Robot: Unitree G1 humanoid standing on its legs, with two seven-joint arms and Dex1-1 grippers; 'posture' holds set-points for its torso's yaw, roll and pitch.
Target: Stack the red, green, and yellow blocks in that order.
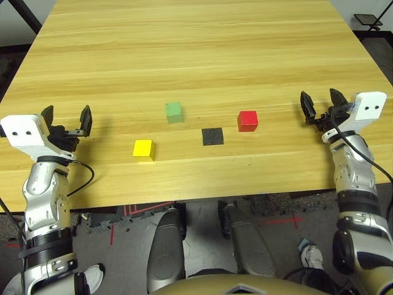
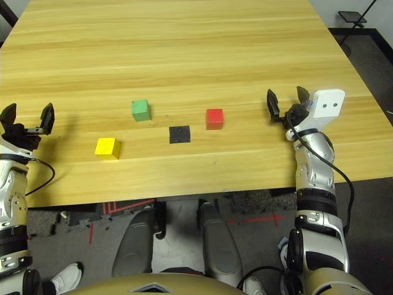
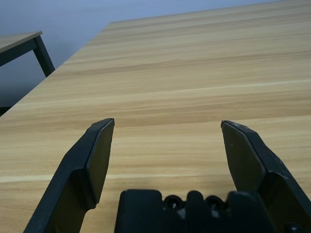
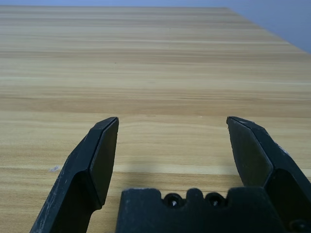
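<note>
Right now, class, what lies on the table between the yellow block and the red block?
The flat black square patch lies between the yellow block and the red block, apart from both, as the left eye view shows.

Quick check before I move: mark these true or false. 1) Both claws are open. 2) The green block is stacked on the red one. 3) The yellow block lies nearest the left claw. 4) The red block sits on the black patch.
1) True: the left claw and right claw are open, holding nothing.
2) False: the green block and red block stand apart on the table.
3) True: yellow block.
4) False: it stands beside the black patch.
</note>
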